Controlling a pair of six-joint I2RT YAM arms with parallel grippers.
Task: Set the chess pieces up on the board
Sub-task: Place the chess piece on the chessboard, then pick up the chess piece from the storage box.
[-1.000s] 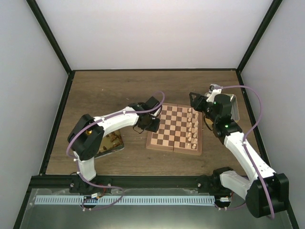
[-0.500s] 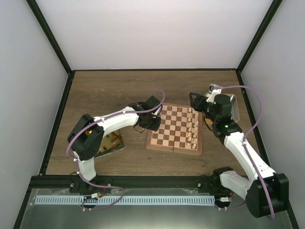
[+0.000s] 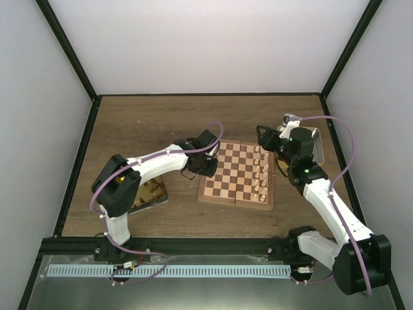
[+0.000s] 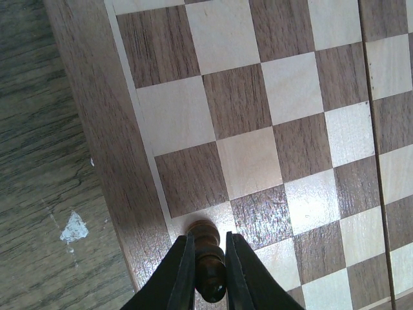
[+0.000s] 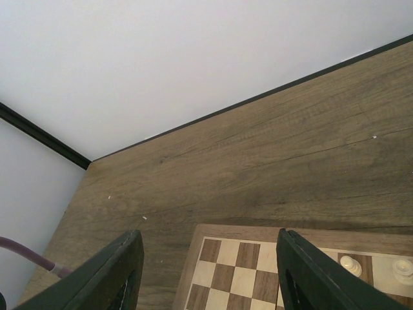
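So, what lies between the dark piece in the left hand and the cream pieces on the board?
Only bare squares of the board. The top view shows no piece between the dark piece, held by the left hand, and the cream pieces.

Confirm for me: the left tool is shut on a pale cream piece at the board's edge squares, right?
No. The left wrist view shows the left tool shut on a dark brown piece, at the board edge squares as you said.
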